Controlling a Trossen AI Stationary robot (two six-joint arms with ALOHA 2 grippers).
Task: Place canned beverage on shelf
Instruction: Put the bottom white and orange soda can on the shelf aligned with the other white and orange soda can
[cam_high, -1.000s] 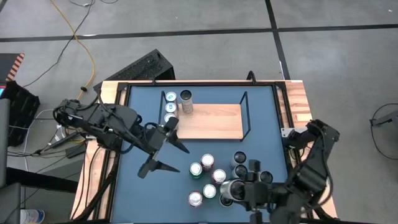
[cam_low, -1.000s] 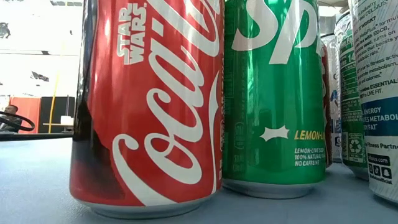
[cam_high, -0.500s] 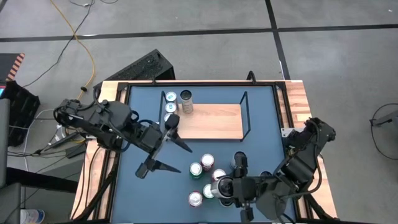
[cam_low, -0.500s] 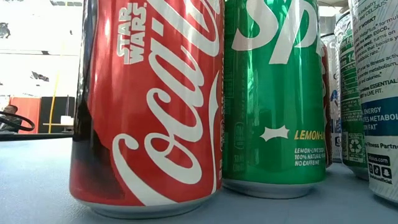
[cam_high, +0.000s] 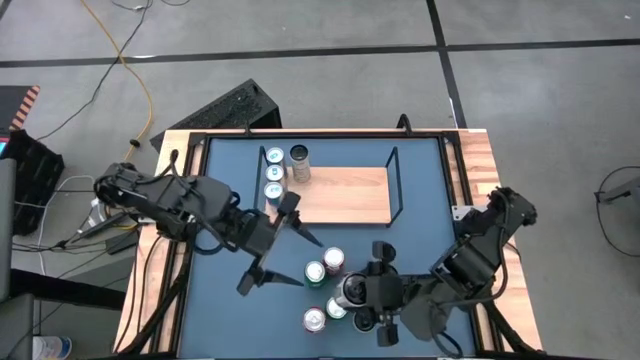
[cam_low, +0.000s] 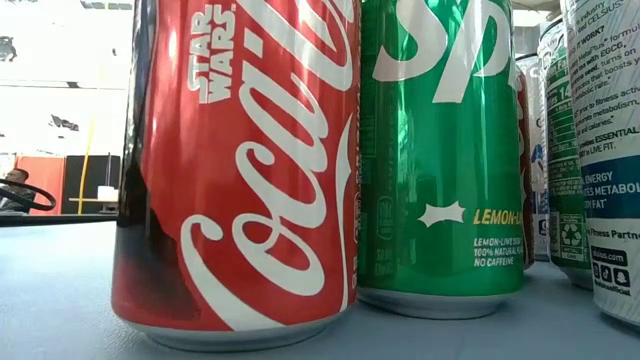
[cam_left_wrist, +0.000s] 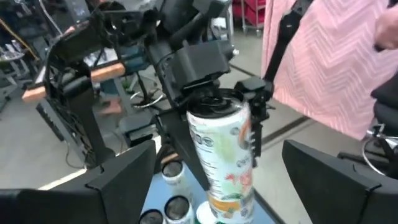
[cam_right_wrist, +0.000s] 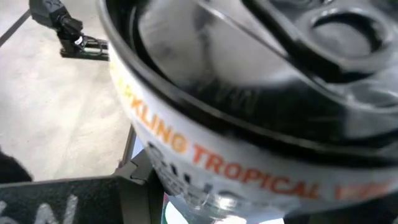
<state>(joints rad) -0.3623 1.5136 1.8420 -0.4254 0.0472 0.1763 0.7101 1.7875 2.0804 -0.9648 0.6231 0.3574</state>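
right tool (cam_high: 362, 300): high over the near-middle of the table, clamped on the white can (cam_left_wrist: 222, 155); left wrist view shows its fingers either side of the can body, can lifted and tilted
white can: white with green/orange print, "TROPICAL" lettering fills the right wrist view (cam_right_wrist: 249, 124); held off the table above the loose cans, apart from the shelf
left tool (cam_high: 285, 245): fingers spread wide, holding nothing; hovers over the table just in front of the shelf's left end
shelf (cam_high: 340, 195): light-wood board with black wire rails, far-middle of the table; one can (cam_high: 299, 165) stands near its far-left corner
cans on shelf (cam_high: 274, 172): three in a row on the board's left end, inside the rail
loose cans (cam_high: 324, 268): cluster on the blue table (cam_high: 420, 200), near the right tool
low view: red cola can (cam_low: 240, 170) and green lemon-lime can (cam_low: 440, 150) side by side close to the camera
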